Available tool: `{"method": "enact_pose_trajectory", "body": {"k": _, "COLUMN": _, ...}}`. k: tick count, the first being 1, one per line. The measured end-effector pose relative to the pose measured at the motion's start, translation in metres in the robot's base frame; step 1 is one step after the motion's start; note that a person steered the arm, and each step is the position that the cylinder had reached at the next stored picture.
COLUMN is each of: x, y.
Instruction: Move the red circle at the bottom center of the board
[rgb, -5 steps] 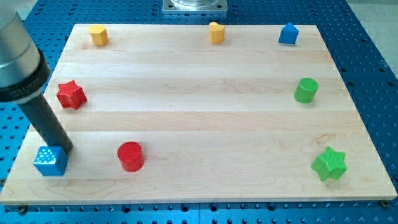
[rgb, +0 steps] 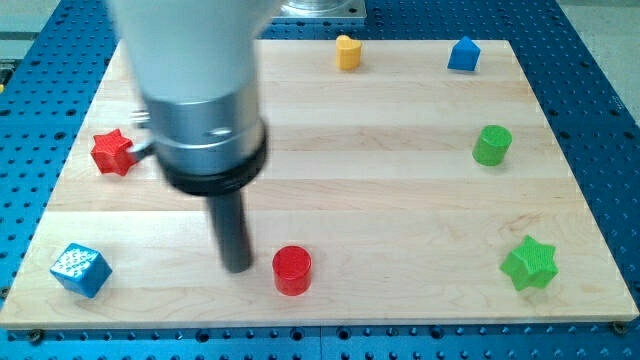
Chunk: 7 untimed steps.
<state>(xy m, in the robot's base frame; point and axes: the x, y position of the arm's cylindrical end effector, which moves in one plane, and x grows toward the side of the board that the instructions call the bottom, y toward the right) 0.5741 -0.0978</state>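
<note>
The red circle stands near the view's bottom, a little left of the board's centre line. My tip rests on the board just to the left of it, a small gap away. The rod rises up to the wide grey arm body, which hides the board's upper left part. The wooden board fills most of the view.
A blue cube sits at the bottom left. A red star is at the left edge. A yellow block and a blue block stand along the top. A green cylinder and a green star are at the right.
My tip has swept right from beside the blue cube. The red circle has moved right along the bottom. The arm body now hides the yellow block at the top left.
</note>
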Motion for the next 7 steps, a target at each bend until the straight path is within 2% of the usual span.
{"method": "enact_pose_trajectory", "body": {"k": 1, "x": 0.044, "y": 0.029}}
{"method": "enact_pose_trajectory", "body": {"k": 4, "x": 0.030, "y": 0.073}}
{"method": "enact_pose_trajectory", "body": {"k": 5, "x": 0.030, "y": 0.062}}
{"method": "enact_pose_trajectory", "body": {"k": 6, "x": 0.025, "y": 0.002}}
{"method": "enact_pose_trajectory", "body": {"k": 7, "x": 0.007, "y": 0.013}}
